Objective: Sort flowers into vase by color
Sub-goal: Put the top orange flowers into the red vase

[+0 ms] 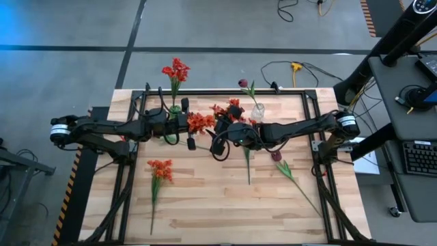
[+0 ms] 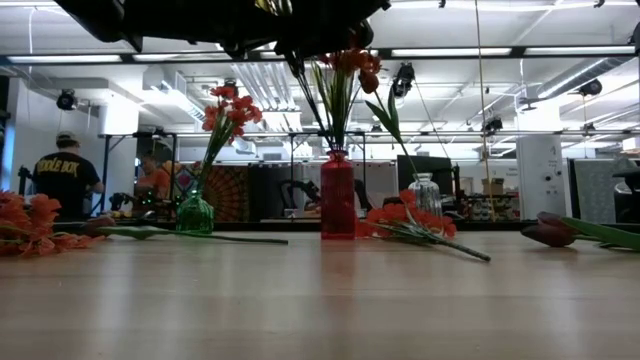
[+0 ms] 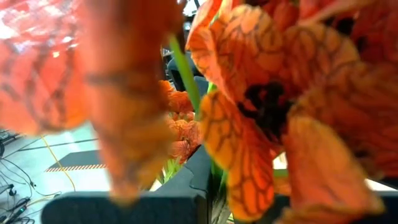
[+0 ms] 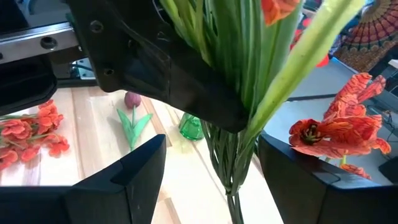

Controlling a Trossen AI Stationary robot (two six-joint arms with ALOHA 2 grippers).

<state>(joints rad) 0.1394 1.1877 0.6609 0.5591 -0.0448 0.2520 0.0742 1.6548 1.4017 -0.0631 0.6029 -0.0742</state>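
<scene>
You are working both arms over the red vase (image 2: pixel 337 207) at counter centre. The right jaws (image 4: pixel 233 186) are standing spread around the bunched green stems (image 4: pixel 239 93); the left jaws are shut, and orange blooms (image 3: pixel 273 106) are filling that view. Loose flowers (image 1: pixel 159 171) are lying toward 7 o'clock. The stems are probably light and whippy: grip low on the stalk.

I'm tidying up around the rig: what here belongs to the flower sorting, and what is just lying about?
Job: green vase, red vase, clear vase, loose orange stem, maroon tulip, right gripper open around stems above the red vase, left gripper beside it.
Lying about: yellow cable, keyboard.
</scene>
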